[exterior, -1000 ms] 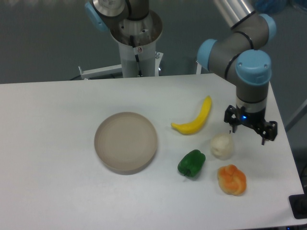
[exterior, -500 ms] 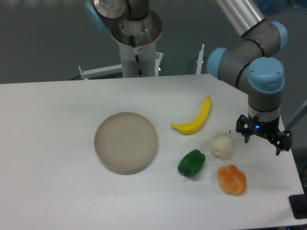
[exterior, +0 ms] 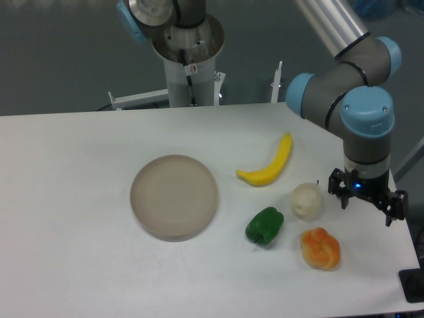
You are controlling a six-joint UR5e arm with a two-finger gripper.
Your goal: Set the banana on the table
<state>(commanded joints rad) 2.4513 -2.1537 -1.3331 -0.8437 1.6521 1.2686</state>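
On table (exterior: 79, 172), one banana (exterior: 268, 164), one plate (exterior: 173, 197)

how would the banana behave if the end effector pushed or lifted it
The banana looks smooth and plastic-like, so it is probably stiff, light and a bit slippery. Its curve lies flat on the table, so a push would likely pivot or slide it rather than roll it.

Even, diffuse overhead light; soft faint shadows under plate (exterior: 173, 197) and banana (exterior: 268, 163). Bright white counter (exterior: 66, 199), no harsh glare. Slightly soft, low resolution; dim grey background.
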